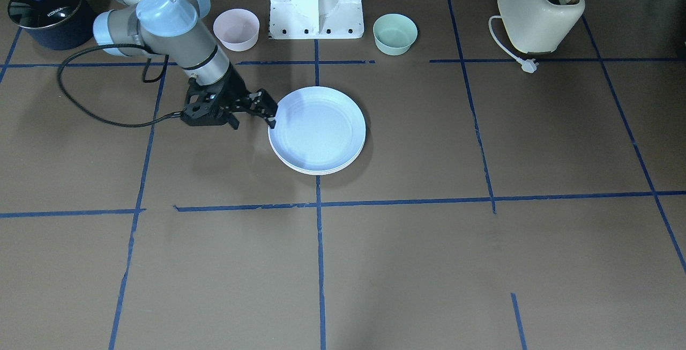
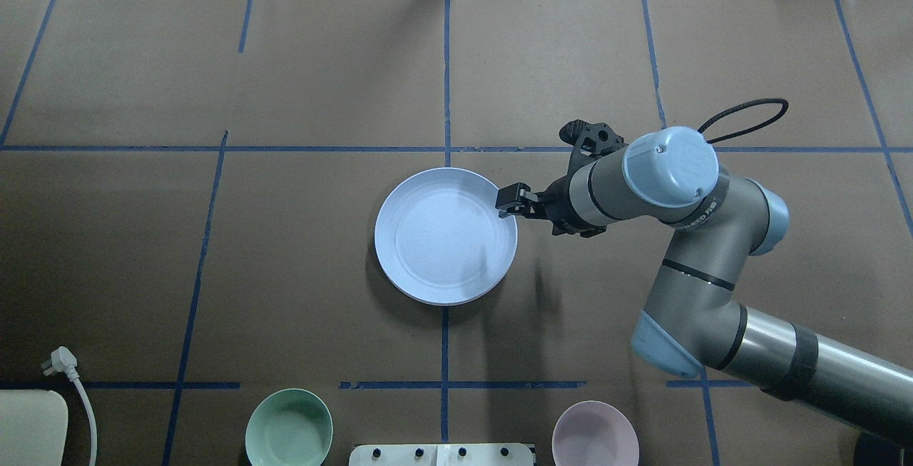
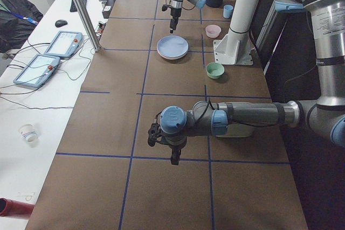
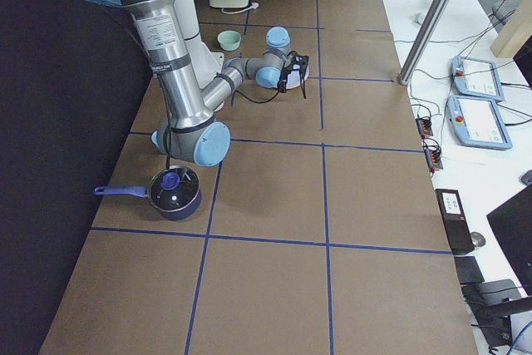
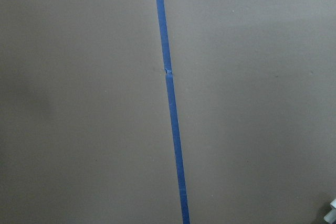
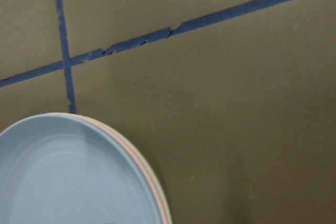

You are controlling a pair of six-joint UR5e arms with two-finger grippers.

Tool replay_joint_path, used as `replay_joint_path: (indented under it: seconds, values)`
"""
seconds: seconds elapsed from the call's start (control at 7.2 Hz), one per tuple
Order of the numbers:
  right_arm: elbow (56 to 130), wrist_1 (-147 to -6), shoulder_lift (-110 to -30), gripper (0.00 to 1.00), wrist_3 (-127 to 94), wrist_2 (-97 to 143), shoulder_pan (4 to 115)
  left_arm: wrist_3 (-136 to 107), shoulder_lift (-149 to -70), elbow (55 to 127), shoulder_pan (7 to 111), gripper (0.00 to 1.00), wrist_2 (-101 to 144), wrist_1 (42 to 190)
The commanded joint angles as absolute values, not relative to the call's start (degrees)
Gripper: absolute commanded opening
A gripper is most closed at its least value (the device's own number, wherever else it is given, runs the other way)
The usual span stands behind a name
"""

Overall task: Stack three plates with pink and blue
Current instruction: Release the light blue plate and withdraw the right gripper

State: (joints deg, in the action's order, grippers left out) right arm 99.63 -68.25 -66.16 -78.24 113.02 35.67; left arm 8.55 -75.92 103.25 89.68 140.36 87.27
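A stack of plates point(image 1: 321, 131) lies at the table's middle, a light blue plate point(image 2: 442, 237) on top. In the right wrist view a pink rim point(image 6: 137, 160) and a cream rim under it peek out below the blue plate point(image 6: 63, 182). My right gripper point(image 1: 253, 122) points down at the stack's edge and stands open, one fingertip point(image 2: 508, 203) at the blue plate's rim and the other outside it. My left gripper point(image 3: 171, 157) hangs over bare table far from the stack, and I cannot tell whether it is open or shut.
A pink bowl point(image 1: 236, 28) and a green bowl point(image 1: 395, 32) flank the robot's white base point(image 1: 316, 1). A cream toaster point(image 1: 541, 12) with its loose plug point(image 1: 529, 65) stands on one side, a dark pot point(image 1: 48, 15) on the other.
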Motion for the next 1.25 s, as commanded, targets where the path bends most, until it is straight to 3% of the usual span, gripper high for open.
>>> replay_joint_path:
  seconds: [0.0,0.28,0.56,0.83,1.11]
  values:
    - [102.0,-82.6,-70.3,1.0,-50.5,121.8,47.4,5.1,-76.3,103.4,89.6,1.0,139.7,87.2]
    - [108.5,-87.2,-85.4,1.0,-21.2,126.3,61.4,5.4,-76.4,103.3,89.6,1.0,139.7,87.3]
    - [108.9,-88.9,-95.4,1.0,0.9,135.1,78.1,6.0,-76.8,103.4,89.6,1.0,139.7,87.4]
    - [108.5,-88.7,-103.4,1.0,9.5,134.7,85.9,5.5,-76.8,103.3,89.6,1.0,139.7,87.3]
    - [108.1,-88.5,-106.3,1.0,8.3,135.0,87.3,5.9,-76.1,102.4,89.6,1.0,139.8,86.8]
